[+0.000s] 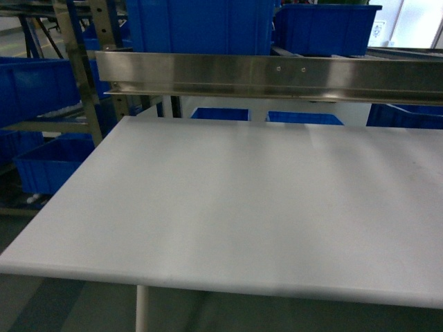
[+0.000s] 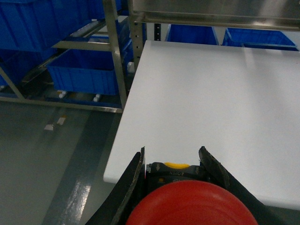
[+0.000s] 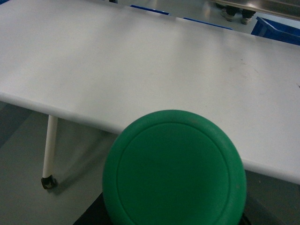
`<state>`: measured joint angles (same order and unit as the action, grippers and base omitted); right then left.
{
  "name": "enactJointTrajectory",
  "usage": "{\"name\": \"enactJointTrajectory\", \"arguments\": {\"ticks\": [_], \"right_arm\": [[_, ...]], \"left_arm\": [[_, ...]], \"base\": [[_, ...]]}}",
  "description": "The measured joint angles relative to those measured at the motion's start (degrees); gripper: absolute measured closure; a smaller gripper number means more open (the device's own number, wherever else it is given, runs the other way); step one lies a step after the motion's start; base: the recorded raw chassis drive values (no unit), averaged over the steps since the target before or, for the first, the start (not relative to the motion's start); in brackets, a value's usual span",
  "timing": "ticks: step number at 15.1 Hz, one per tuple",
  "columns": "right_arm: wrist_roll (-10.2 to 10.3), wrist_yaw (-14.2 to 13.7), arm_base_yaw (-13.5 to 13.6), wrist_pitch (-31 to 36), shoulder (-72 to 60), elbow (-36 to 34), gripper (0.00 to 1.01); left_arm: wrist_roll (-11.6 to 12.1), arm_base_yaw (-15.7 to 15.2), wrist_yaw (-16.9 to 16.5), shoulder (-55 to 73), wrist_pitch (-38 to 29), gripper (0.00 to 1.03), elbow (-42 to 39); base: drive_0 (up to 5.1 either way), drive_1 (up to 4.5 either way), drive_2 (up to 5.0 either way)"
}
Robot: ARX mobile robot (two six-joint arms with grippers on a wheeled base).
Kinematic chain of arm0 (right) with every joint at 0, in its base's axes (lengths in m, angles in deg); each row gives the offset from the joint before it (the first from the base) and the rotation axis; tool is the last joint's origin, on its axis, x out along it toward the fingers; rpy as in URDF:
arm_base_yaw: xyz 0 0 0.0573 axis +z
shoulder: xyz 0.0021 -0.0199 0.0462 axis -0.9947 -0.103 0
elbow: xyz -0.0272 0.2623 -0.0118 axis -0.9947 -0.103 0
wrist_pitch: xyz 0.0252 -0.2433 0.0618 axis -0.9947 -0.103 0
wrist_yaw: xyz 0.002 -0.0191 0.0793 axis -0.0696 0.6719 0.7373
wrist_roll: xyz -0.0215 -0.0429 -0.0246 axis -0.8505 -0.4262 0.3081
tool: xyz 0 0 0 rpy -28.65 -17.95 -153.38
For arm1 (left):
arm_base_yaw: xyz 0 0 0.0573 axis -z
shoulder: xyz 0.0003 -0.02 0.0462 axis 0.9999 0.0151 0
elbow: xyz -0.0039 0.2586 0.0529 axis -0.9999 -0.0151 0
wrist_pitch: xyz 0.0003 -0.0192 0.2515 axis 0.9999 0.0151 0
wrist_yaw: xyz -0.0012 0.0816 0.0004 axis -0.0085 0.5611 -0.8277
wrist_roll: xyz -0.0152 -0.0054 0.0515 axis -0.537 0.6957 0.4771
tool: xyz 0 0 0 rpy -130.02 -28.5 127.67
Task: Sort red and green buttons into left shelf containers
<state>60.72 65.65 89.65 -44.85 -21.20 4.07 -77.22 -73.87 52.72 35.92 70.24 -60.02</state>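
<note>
- Red button (image 2: 192, 204) fills the bottom of the left wrist view, and a green button (image 3: 174, 168) fills the bottom of the right wrist view; the head view shows neither button nor either arm.
- White counter (image 1: 235, 200) is bare in all three views, and both buttons sit just off its near edge, over grey floor (image 2: 42, 168).
- Blue bins (image 2: 84, 72) stand on the metal shelf (image 2: 77, 44) left of the counter, just beside its left edge; more show beyond its far edge.
- Left end effector (image 2: 173, 161): dark fingers (image 2: 133, 178) spread either side of the red button's base, pinching it.
- Right end effector: behind the green cap, closed on the green button, holding it.
</note>
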Motion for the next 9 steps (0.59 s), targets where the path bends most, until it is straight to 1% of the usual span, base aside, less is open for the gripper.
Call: {"name": "enactJointTrajectory", "arguments": {"ticks": [5, 9], "right_arm": [[0.00, 0.00, 0.00, 0.11, 0.00, 0.00, 0.67], [0.00, 0.00, 0.00, -0.04, 0.00, 0.00, 0.67]], "left_arm": [[0.00, 0.00, 0.00, -0.13, -0.11, 0.74, 0.00], [0.00, 0.00, 0.02, -0.13, -0.09, 0.74, 0.00]], "base": [[-4.9, 2.49, 2.5], [-4.7, 3.82, 0.9]]}}
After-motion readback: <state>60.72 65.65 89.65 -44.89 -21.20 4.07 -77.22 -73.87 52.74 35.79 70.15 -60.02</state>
